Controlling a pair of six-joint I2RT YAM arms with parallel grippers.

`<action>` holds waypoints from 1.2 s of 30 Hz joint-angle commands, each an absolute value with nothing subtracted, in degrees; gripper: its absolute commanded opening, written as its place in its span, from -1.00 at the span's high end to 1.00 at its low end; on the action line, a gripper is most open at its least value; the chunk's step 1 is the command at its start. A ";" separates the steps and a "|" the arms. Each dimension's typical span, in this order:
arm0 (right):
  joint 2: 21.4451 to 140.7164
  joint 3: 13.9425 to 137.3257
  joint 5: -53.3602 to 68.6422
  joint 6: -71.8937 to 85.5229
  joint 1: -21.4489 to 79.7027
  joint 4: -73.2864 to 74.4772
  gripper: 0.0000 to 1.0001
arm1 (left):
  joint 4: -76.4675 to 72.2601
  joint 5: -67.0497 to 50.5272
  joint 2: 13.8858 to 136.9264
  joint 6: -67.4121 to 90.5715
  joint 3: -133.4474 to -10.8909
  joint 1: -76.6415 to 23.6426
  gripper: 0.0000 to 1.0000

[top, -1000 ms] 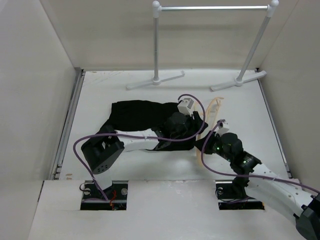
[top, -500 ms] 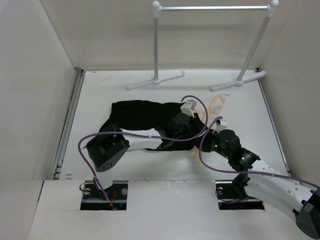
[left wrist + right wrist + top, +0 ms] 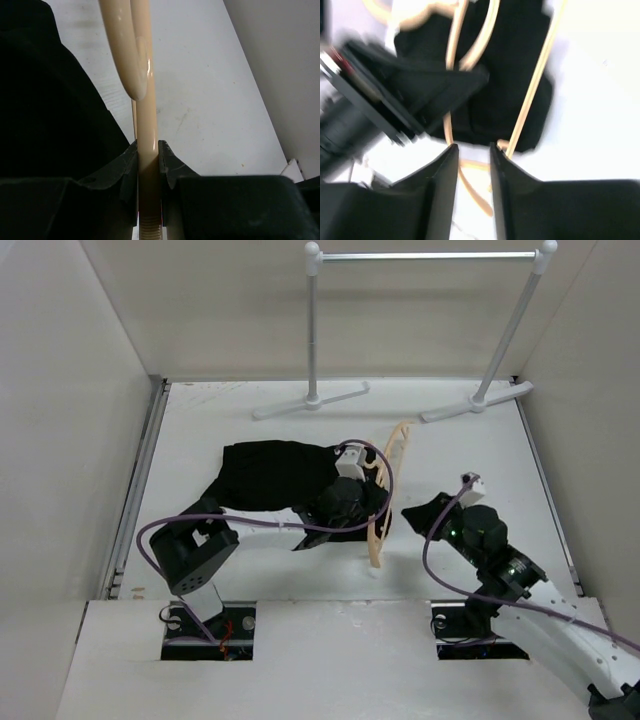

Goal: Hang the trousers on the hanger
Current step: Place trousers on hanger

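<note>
White-walled table, with a white garment rail at the back. The left gripper is clamped on a bar of the tan plastic hanger, which stands tilted up just beside the black trousers lying mid-table. The right gripper hangs nearby, its jaws parted and empty. We judge the hanger is being presented: hold it steady and raised, so the free gripper can feed a trouser leg over the bar without snagging.
</note>
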State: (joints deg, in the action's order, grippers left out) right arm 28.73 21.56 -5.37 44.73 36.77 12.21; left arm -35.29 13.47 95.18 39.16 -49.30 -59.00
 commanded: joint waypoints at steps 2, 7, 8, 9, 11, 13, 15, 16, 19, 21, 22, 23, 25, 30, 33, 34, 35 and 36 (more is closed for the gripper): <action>31.44 27.15 -5.12 42.99 30.38 11.53 0.54 | -44.20 20.12 94.39 40.86 -48.51 -61.74 0.94; 44.88 29.17 2.88 40.70 22.99 0.55 0.63 | -46.58 26.53 98.69 44.46 -50.71 -63.50 0.94; 47.44 29.96 4.90 39.91 21.85 -0.95 0.64 | -47.28 27.06 99.40 45.78 -50.71 -63.24 0.94; 49.55 30.49 6.57 39.64 20.97 -2.53 0.64 | -48.42 27.42 100.19 47.10 -50.63 -62.80 0.94; 53.77 31.20 8.43 39.73 19.82 -5.26 0.66 | -50.09 28.03 101.51 49.99 -50.19 -62.01 0.94; 57.29 31.64 9.66 39.29 19.29 -7.55 0.67 | -50.89 29.00 102.65 52.29 -49.92 -61.57 0.94; 60.71 32.34 10.98 39.20 18.50 -9.31 0.68 | -51.94 29.53 103.53 53.61 -49.49 -61.39 0.95; 62.91 32.95 12.03 38.85 18.24 -10.19 0.68 | -52.90 30.05 103.80 54.40 -48.96 -61.39 0.95; 68.27 35.41 12.92 38.15 18.23 -11.51 0.66 | -57.03 30.15 104.68 55.37 -47.47 -60.95 0.95; 72.05 37.08 13.09 37.62 18.24 -12.56 0.62 | -58.53 29.71 105.20 56.51 -46.67 -60.51 0.95; 73.81 37.96 13.10 37.53 18.24 -12.83 0.57 | -58.97 29.62 105.47 57.04 -46.50 -60.34 0.95; 75.13 38.58 12.75 37.44 18.32 -13.18 0.51 | -59.24 29.62 105.64 57.48 -46.32 -60.25 0.94; 78.65 39.98 12.83 37.27 18.32 -14.06 0.33 | -59.76 29.09 106.08 58.27 -45.88 -60.07 0.94; 86.82 43.85 14.32 36.57 18.32 -15.64 0.11 | -60.20 29.27 106.17 59.76 -44.21 -59.02 0.94; 90.61 46.05 14.85 36.48 18.67 -15.82 0.01 | -60.47 28.57 106.70 60.82 -43.68 -58.14 0.94; 91.75 46.58 14.77 36.47 19.02 -15.82 -0.02 | -60.56 28.48 106.87 61.34 -43.51 -57.88 0.94; 92.63 47.02 14.50 36.47 19.29 -15.56 -0.04 | -60.56 28.30 106.96 61.70 -43.33 -57.79 0.94; 93.42 47.20 14.41 36.56 19.38 -15.73 -0.04 | -60.56 28.13 107.14 61.96 -43.16 -57.61 0.94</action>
State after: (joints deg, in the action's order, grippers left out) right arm 92.33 44.23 13.50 37.47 18.70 -12.03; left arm -55.57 27.88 107.33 59.75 -43.70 -58.26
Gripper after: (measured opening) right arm 0.517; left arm 0.141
